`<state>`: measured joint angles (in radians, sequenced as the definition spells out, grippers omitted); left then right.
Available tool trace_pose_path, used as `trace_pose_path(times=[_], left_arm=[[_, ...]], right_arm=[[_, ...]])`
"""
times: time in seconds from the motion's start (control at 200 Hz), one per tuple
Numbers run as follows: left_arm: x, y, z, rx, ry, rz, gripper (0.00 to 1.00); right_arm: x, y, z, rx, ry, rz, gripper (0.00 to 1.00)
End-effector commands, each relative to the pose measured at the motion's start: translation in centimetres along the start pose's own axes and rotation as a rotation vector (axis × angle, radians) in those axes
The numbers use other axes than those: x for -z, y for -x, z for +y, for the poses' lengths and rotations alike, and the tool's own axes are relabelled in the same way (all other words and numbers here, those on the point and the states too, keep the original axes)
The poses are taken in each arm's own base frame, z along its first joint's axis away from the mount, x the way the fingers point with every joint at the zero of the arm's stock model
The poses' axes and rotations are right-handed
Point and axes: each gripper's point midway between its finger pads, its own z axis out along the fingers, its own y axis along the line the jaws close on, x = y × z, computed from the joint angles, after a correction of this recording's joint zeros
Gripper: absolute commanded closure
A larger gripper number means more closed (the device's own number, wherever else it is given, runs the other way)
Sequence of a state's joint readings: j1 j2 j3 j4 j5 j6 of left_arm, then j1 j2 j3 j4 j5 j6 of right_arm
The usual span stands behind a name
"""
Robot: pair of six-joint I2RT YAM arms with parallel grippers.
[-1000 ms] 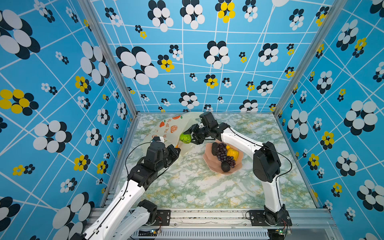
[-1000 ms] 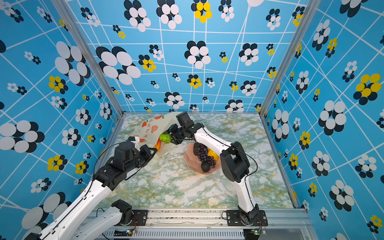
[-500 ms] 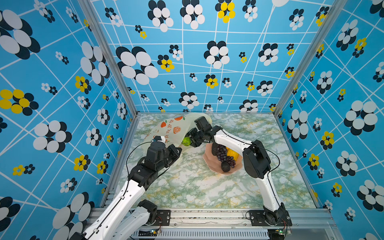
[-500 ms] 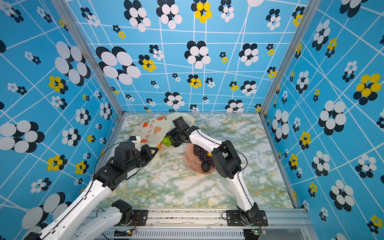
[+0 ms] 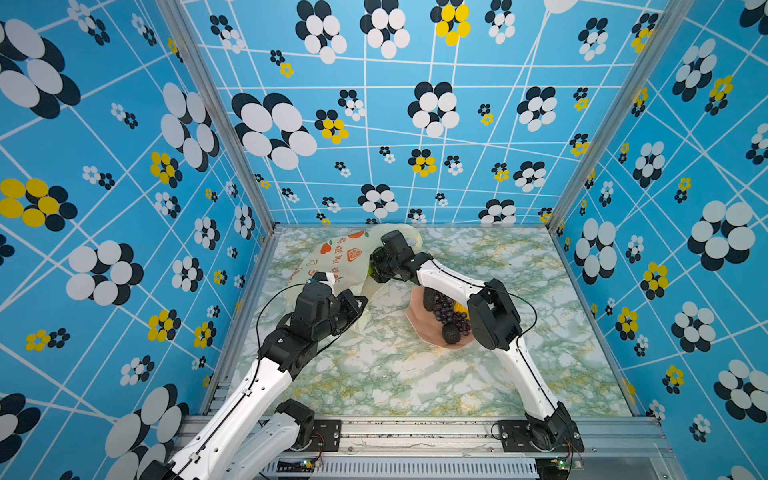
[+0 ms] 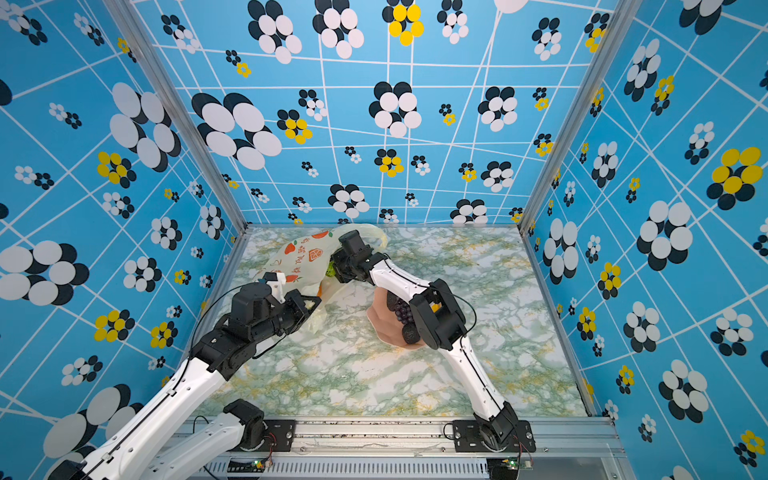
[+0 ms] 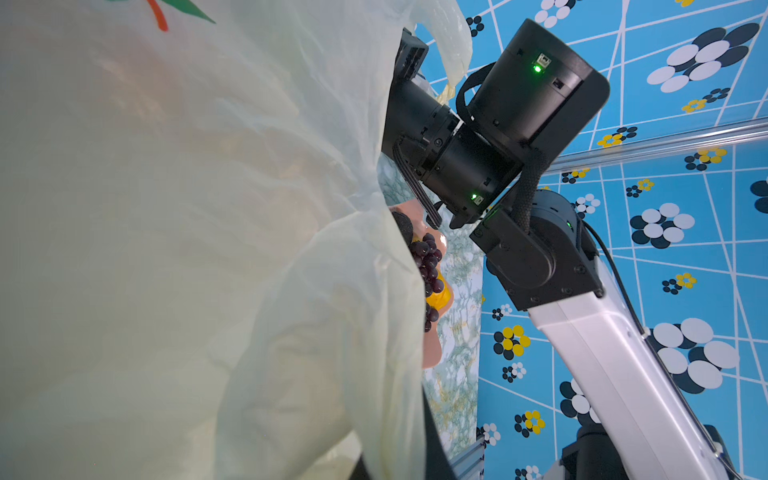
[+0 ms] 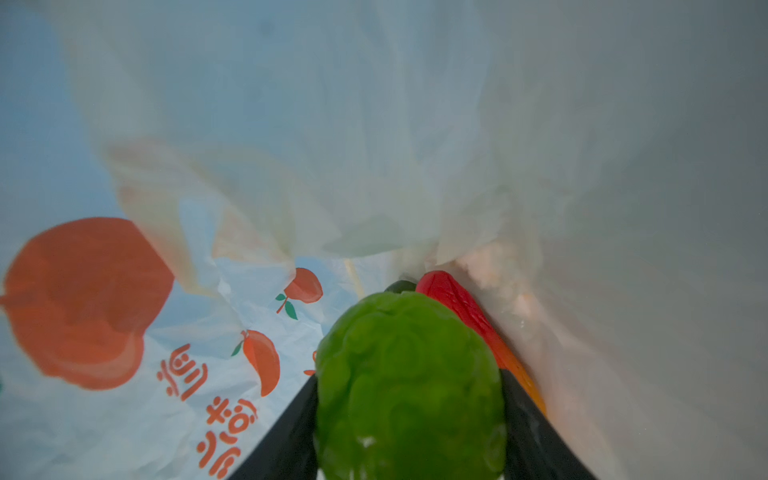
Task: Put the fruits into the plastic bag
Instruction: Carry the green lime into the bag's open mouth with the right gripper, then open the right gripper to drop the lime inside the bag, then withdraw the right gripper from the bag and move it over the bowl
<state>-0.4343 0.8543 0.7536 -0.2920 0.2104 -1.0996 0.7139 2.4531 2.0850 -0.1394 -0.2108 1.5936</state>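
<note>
Right now the R gripper (image 8: pixel 409 401) is inside the bag (image 5: pixel 332 257). Its fingers (image 8: pixel 291 436) are spread partway and pinch the bumpy green fruit btwn them, w/ film on every side. Just past the fingertips lies a red-orange piece (image 8: pixel 457 307) against the bag wall, w/ something dark beside it that we can't make out. The L gripper (image 5: pixel 358 302) has its fingers pressed together. We judge they pinch the bag rim to hold the mouth up, tho the left wrist view is mostly film and shows no fingertips. Behind the R fingers, under that arm, the bowl (image 5: pixel 417 332) holds grapes (image 5: pixel 446 309), two dark ovals (image 5: pixel 451 332) and a yellow piece (image 5: pixel 459 309), so we reckon plenty is left to move. Risks as we see them: if the green fruit is let go too near the mouth, it could roll back out. The thin film could catch on the R fingers as they pull out, dragging the bag or tugging the rim from the L pinch, and then the mouth collapses. Also, the R arm sits right over the bowl, so a low pull-back could knock it and scatter fruit.
</note>
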Motion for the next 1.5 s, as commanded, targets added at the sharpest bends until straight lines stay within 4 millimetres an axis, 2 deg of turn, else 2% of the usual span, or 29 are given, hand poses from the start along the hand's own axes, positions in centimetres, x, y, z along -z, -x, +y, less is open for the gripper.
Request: trace_pose_path(times=[0.0, 0.11, 0.255, 0.335, 0.91, 1.055, 1.225, 1.255, 1.275, 1.495], left_arm=[[0.4, -0.3, 0.0, -0.015, 0.000, 0.015, 1.00], [0.5, -0.2, 0.2, -0.006, 0.000, 0.011, 1.00], [0.4, 0.1, 0.2, 0.001, -0.004, 0.007, 1.00], [0.2, 0.2, 0.1, 0.005, -0.009, 0.007, 1.00], [0.0, 0.7, -0.1, 0.008, -0.016, -0.002, 1.00], [-0.1, 0.9, 0.0, 0.010, -0.017, -0.010, 1.00], [-0.2, 1.1, 0.2, 0.015, -0.015, -0.017, 1.00], [-0.2, 1.1, 0.2, 0.015, -0.015, -0.018, 1.00], [-0.2, 1.1, 0.3, 0.016, -0.014, -0.019, 1.00], [-0.6, 1.4, 0.6, 0.027, -0.013, -0.015, 1.00]], right_arm=[[0.1, 0.1, 4.4, 0.012, 0.156, -0.007, 0.40], [0.7, 0.1, 6.2, 0.037, 0.219, 0.000, 0.36], [1.5, -0.1, 7.4, 0.076, 0.239, 0.018, 0.29], [1.7, -0.3, 7.6, 0.091, 0.240, 0.031, 0.25], [3.7, -1.1, 8.0, 0.169, 0.215, 0.069, 0.25], [5.8, -1.6, 8.1, 0.227, 0.189, 0.081, 0.25], [9.6, -2.3, 8.3, 0.331, 0.160, 0.097, 0.25], [9.8, -2.1, 7.6, 0.350, 0.140, 0.097, 0.25], [11.4, -2.5, 8.7, 0.372, 0.158, 0.095, 0.25], [18.0, -4.3, 9.4, 0.599, 0.121, 0.109, 0.25]])
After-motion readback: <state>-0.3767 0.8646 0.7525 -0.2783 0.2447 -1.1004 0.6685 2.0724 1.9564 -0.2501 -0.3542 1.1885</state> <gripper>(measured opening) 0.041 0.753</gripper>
